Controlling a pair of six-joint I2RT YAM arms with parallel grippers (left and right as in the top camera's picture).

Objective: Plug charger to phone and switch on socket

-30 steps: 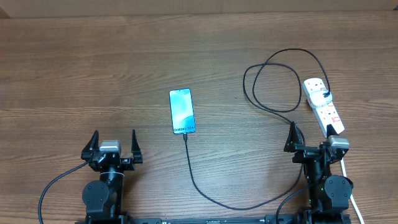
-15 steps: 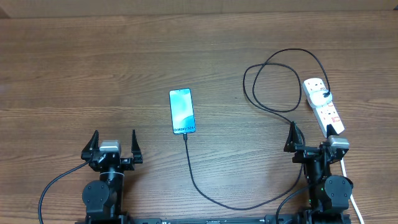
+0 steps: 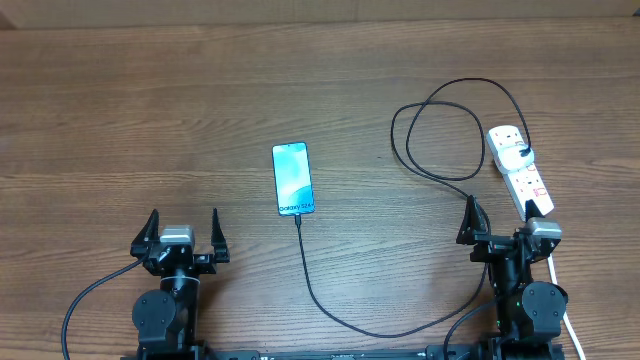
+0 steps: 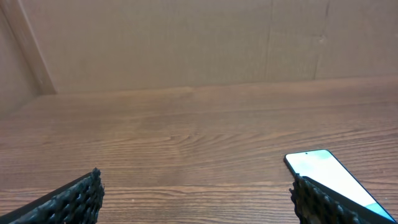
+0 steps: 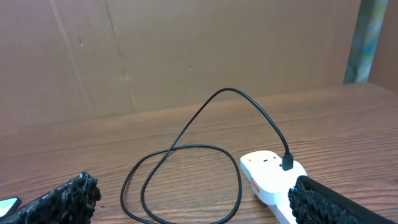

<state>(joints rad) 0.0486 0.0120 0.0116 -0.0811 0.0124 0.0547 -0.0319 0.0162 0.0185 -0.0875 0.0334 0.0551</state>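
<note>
Wooden table (image 3: 120, 120) below; my left gripper (image 3: 183, 217) and right gripper (image 3: 508, 215) stand spread wide, holding nothing. Between them lies the phone (image 3: 292, 178) (blue screen up), the charger (image 5: 229, 90) reaching its near end; the socket (image 3: 520, 172) lies just beyond the right one.

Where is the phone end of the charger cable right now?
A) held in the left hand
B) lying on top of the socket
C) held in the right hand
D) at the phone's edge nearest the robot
D: in the overhead view the charger runs up to the near edge of the phone, while the left hand and the right hand both stand open and empty.
</note>
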